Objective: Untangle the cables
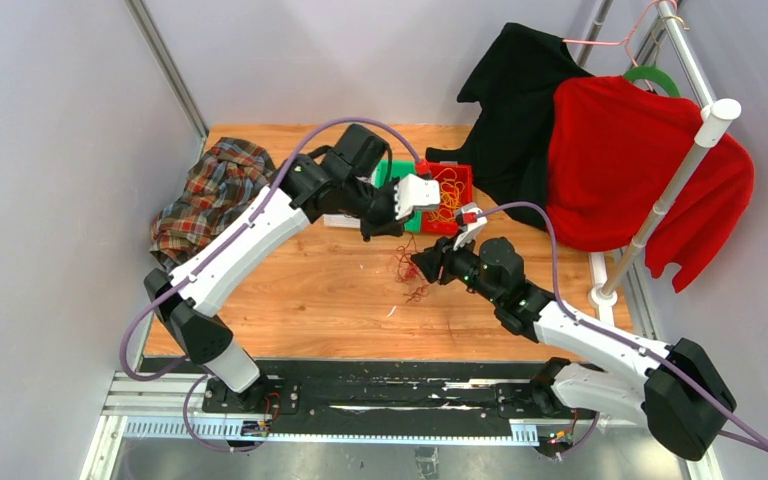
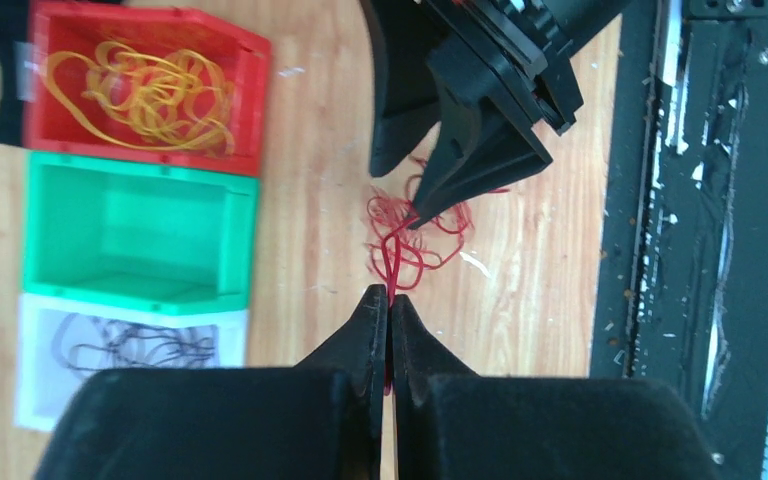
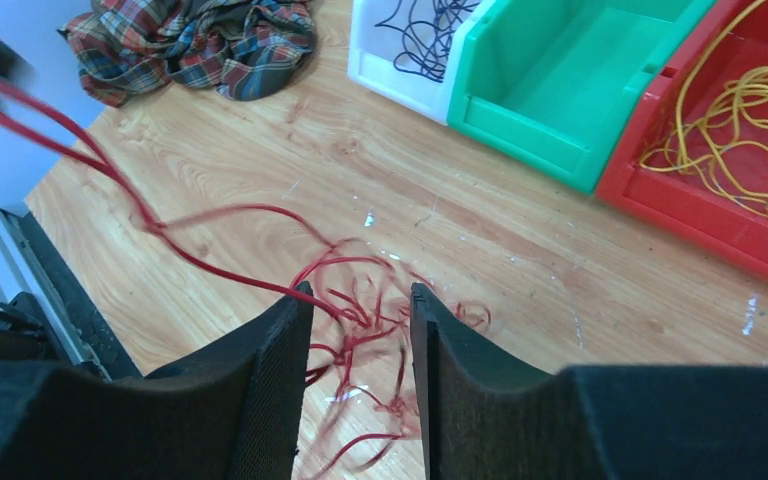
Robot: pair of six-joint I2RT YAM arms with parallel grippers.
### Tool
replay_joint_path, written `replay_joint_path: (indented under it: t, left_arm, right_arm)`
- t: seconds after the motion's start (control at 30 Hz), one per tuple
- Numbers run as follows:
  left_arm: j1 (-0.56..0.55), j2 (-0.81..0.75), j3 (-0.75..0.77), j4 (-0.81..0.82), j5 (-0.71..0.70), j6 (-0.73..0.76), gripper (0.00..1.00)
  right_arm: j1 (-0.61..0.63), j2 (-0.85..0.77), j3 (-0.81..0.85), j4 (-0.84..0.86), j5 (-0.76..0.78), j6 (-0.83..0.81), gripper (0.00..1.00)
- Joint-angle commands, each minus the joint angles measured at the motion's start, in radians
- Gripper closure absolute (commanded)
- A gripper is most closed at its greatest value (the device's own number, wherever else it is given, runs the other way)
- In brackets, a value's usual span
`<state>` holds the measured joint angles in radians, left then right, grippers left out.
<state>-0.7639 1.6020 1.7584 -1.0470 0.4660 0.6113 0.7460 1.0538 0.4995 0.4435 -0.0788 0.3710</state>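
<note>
Cables (image 2: 405, 240): red tangle just ahead of your left gripper (image 2: 388, 297), which pinches one strand, likely to draw it free; your right gripper (image 3: 360, 300) spread, straddling tangle, probably to anchor it.

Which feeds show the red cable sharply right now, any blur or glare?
Left wrist: red cable sharp, pinched in the shut left gripper; white bin washed out. Right wrist: the taut strand blurs at upper left and low inside the open right gripper. Top external: even light, no glare, cable tiny.

Pale grey walls (image 1: 50, 150), wooden tabletop (image 1: 310, 295)
</note>
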Motion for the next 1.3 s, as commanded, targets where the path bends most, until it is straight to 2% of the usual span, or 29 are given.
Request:
replay_joint_path:
  t: [0.0, 0.07, 0.23, 0.5, 0.67, 0.73, 0.9, 1.27]
  left_arm:
    - [0.015, -0.054, 0.128, -0.062, -0.04, 0.036, 1.0]
    - [0.015, -0.065, 0.169, -0.073, -0.054, 0.041, 0.99]
    - [0.015, -0.091, 0.236, -0.089, -0.069, 0.044, 1.0]
    - [0.015, -0.133, 0.254, -0.093, -0.05, 0.012, 1.0]
    - [0.015, -0.138, 0.229, -0.093, -0.083, 0.017, 1.0]
    - [0.015, -0.133, 0.217, -0.093, -0.105, 0.018, 1.0]
    - [0.015, -0.127, 0.205, -0.093, -0.095, 0.007, 1.0]
    - [0.014, -0.127, 0.194, -0.093, -0.106, 0.028, 1.0]
  right_arm:
    - [0.01, -0.023, -0.031, -0.014, 0.077, -0.026, 0.57]
    - [0.009, -0.026, -0.039, -0.009, 0.083, -0.024, 0.54]
    - [0.009, -0.021, -0.044, 0.006, 0.091, -0.004, 0.54]
    - [0.012, -0.049, -0.055, 0.008, 0.169, 0.017, 0.5]
    - [0.03, -0.129, -0.052, -0.007, 0.154, 0.006, 0.36]
    - [0.052, -0.181, -0.058, -0.021, 0.173, -0.002, 0.34]
    - [0.1, -0.25, -0.057, -0.023, 0.186, -0.037, 0.33]
    - [0.12, -0.222, 0.051, -0.042, 0.092, -0.133, 0.32]
